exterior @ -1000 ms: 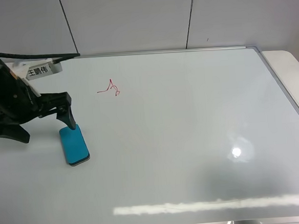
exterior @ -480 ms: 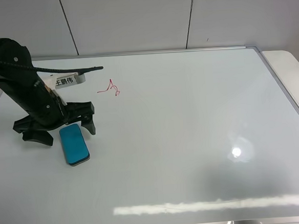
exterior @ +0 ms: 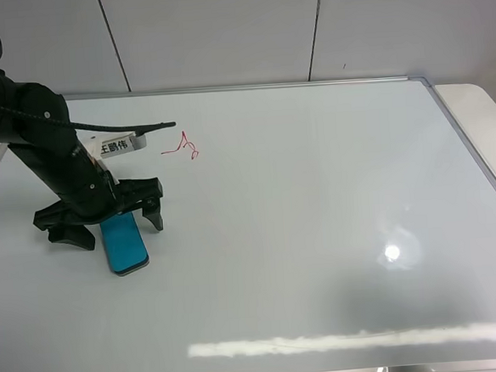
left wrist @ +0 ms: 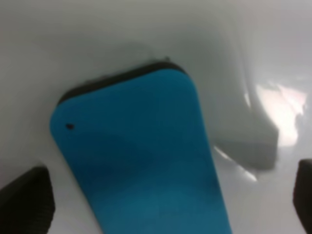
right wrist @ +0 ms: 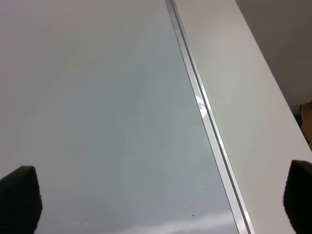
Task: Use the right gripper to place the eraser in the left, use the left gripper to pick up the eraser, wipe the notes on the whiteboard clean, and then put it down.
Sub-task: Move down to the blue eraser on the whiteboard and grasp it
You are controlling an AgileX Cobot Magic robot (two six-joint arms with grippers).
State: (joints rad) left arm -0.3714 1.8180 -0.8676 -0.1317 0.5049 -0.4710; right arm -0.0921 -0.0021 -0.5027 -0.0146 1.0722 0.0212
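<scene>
Where the high view begins on the left, the left gripper (exterior: 117, 230) is seen lowered over the whiteboard (exterior: 317, 198), carried by a dark arm on which a white tag (exterior: 117, 146) with black characters is fixed. Its jaws are spread wide and are set on either side of the far end of the eraser (exterior: 124, 244). In the left wrist view the left gripper (left wrist: 165, 197) is shown with one finger on each side of the eraser (left wrist: 141, 156), and white board can be seen between each finger and the blue block, so nothing is clamped. The eraser is laid flat on the board near its left side, blue face up, with its black felt edge shown along one end.

Just to the right of the tag and further back, the notes (exterior: 186, 146) are drawn as a small red squiggle, apart from the eraser. The rest of the board is taken up by bare glossy white, marked by light reflections. Beyond the silver frame on the right, a pale table (exterior: 472, 102) is seen.

The right gripper (right wrist: 159, 197) is shown only in its own wrist view, with jaws held wide apart and nothing between them, above the frame where the whiteboard (right wrist: 97, 97) meets the table (right wrist: 234, 73).
</scene>
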